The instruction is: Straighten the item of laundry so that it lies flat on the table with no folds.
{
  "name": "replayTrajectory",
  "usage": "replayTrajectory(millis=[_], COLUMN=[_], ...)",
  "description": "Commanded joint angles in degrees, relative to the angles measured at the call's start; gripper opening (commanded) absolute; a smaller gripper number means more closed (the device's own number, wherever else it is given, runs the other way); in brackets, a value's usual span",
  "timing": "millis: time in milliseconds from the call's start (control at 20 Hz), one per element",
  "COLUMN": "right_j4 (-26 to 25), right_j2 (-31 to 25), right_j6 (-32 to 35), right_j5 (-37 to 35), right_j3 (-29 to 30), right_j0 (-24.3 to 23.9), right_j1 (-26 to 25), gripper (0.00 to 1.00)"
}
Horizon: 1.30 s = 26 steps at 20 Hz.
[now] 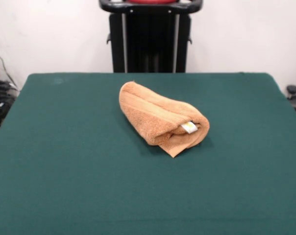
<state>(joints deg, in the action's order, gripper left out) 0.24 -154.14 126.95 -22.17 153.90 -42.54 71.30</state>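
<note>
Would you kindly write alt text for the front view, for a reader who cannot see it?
An orange-tan towel lies rolled and folded near the middle of a dark green table, a small white tag showing at its open end. No gripper is in view.

An orange-tan towel (160,117) lies rolled and folded over itself near the middle of the dark green tabletop (64,171), its small white tag (189,127) showing at the open end beside a protruding corner.
</note>
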Motion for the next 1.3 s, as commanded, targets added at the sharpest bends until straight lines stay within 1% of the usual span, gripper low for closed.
replayTrajectory(millis=[50, 250, 400, 650, 750, 1050, 1200, 1250, 1300], right_j4=[-7.5, -11.1, -14.8, -20.8, -24.1, -37.4, -45.7, -47.7, -51.1], right_j2=[17.6, 25.3, 30.6, 38.9, 42.7, 56.7, 64.5, 66.4, 69.6], right_j6=[6.2, 5.0, 4.6, 3.5, 4.0, 8.1, 10.9, 11.5, 12.6], right_j5=[6.5, 7.8, 7.9, 5.5, 4.8, 1.4, -1.1, -1.5, -2.3], right_j3=[11.3, 11.8, 11.3, 9.8, 9.3, 6.5, 4.3, 3.8, 2.8], right_j0=[6.1, 9.3, 11.0, 12.9, 14.2, 19.8, 23.2, 24.0, 25.4], right_j1=[2.8, 3.8, 4.5, 3.2, 2.5, -1.9, -5.8, -6.6, -8.2], gripper=[1.0, 1.0, 1.0, 1.0, 1.0, 1.0, 1.0, 1.0, 1.0])
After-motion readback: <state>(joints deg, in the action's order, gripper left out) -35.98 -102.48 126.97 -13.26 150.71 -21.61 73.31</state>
